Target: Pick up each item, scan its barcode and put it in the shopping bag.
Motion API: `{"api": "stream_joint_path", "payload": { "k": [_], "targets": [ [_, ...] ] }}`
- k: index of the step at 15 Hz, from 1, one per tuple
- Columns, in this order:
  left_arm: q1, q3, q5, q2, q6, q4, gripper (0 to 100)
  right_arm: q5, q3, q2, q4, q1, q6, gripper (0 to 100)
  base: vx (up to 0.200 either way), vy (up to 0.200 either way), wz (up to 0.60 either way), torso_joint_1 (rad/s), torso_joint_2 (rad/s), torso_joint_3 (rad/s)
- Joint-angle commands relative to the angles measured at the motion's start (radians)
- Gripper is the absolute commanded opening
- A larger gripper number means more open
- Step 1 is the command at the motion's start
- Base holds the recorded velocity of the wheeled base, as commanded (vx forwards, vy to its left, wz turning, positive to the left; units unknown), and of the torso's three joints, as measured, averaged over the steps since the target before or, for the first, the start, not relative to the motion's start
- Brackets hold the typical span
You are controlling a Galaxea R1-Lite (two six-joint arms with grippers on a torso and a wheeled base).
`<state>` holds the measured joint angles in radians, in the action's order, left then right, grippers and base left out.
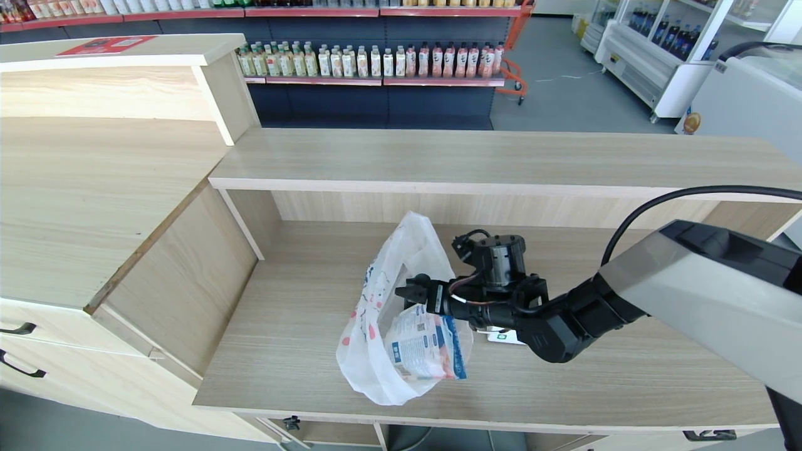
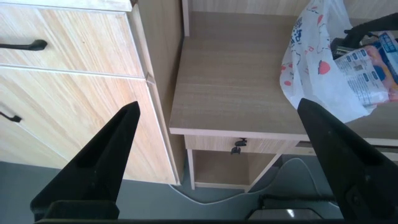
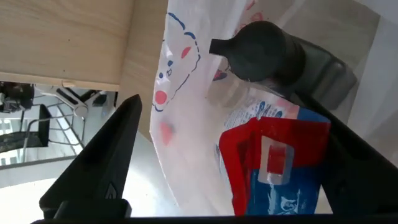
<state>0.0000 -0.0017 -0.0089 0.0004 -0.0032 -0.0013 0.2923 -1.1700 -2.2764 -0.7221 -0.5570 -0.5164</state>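
The shopping bag [image 1: 376, 313], thin white plastic with red and blue prints, lay on the lower worktop [image 1: 301, 351] near its front edge, its mouth turned toward the right arm. A packet [image 1: 426, 344] in white, blue and red sat in that mouth, partly inside the film. The right claw [image 1: 408, 292] was over the bag's opening just above the packet, its fingers spread wide. In the right wrist view the packet lay between them without being pinched. Just beside the bag, under the right arm, a small white item [image 1: 505, 337] with a green mark rested on the worktop. The left claw [image 2: 217, 106] hung off the worktop's front corner, beside the drawers [image 2: 62, 56], fingers wide apart and holding nothing. Beyond the counter stood a shelf of bottles [image 1: 376, 62]
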Motion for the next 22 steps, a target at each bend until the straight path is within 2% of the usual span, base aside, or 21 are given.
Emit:
{"api": "stream_joint_path", "payload": {
  "k": [1,5,9,17,22],
  "targets": [
    [0.000,0.000,0.000,0.000,0.000,0.000,100,0.010,-0.014,0.018,0.006,-0.001,-0.028,100,0.000,0.000,0.00,0.000,0.00,0.000],
    [0.000,0.000,0.000,0.000,-0.001,0.000,100,0.016,-0.082,0.026,0.007,-0.023,-0.131,100,0.000,0.000,0.00,0.000,0.00,0.000],
    [0.000,0.000,0.000,0.000,-0.001,0.000,100,0.014,-0.069,0.023,0.007,-0.055,-0.137,100,0.000,0.000,0.00,0.000,0.00,0.000],
    [0.000,0.000,0.001,0.000,0.000,0.000,100,0.018,-0.074,0.021,-0.017,-0.055,-0.151,100,0.000,0.000,0.00,0.000,0.00,0.000],
    [0.000,0.000,0.000,0.000,-0.001,0.000,100,0.018,-0.057,0.026,-0.039,-0.011,-0.151,100,0.000,0.000,0.00,0.000,0.00,0.000]
  ]
}}
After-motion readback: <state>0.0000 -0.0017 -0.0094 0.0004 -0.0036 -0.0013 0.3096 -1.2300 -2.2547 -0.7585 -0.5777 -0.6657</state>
